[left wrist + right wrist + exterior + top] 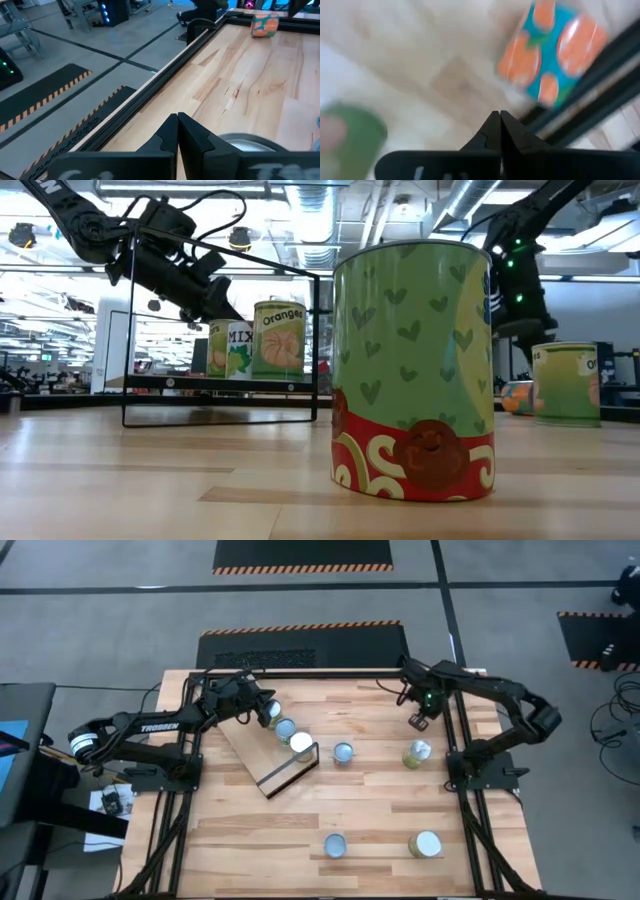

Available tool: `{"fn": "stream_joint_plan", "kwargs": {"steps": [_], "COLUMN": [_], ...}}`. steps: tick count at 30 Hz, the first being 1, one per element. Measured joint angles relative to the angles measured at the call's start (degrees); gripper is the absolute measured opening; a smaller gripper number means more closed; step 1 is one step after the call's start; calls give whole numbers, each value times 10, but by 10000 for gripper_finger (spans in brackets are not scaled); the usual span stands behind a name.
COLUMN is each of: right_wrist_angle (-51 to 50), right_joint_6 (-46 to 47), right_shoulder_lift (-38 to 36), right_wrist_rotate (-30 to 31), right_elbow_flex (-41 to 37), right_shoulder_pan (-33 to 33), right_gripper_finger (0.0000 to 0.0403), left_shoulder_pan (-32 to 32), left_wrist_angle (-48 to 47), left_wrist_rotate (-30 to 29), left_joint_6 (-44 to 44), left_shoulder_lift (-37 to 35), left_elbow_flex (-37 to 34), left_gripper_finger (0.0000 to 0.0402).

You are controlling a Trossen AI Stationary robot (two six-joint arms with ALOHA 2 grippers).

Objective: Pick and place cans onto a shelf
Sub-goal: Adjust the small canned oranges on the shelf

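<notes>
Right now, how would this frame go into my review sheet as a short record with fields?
cans on shelf: three in a row
shelf: lies angled on the table's left half
cans off shelf: four upright on the table, e.g.
left tool: shut, empty, beside the row's far can
right tool: shut, empty, above the table's far right corner

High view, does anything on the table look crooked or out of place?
The shelf sits skewed, diagonal to the edges of the table, with three cans in a row on it. Near the far edge, an orange-and-teal can seems to lie on its side, though I can't be sure. Nothing looks spilled.
</notes>
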Motion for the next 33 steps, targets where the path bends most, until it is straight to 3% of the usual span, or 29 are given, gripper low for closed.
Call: {"fn": "stream_joint_plan", "kwargs": {"steps": [6, 20, 26, 29, 33], "right_wrist_angle": [9, 29, 33, 35, 15], "right_joint_6": [-32, -200, -229, -193, -142], "right_shoulder_lift": [1, 0, 0, 0, 0], "right_wrist_rotate": [63, 152, 131, 91, 88], "right_elbow_flex": [1, 1, -12, -12, -12], "right_shoulder_pan": [-9, 76, 82, 53, 31], "right_gripper_finger": [29, 167, 177, 172, 151], "left_shoulder_pan": [0, 0, 0, 0, 0], "left_wrist_angle": [-2, -4, -6, -8, -8], "left_wrist_rotate": [-1, -5, -5, -5, -5], "left_joint_6": [3, 5, 5, 5, 13], "left_shoulder_lift": [0, 0, 0, 0, 0], "left_elbow_flex": [0, 0, 0, 1, 1], "left_gripper_finger": [0, 0, 0, 0, 0]}}
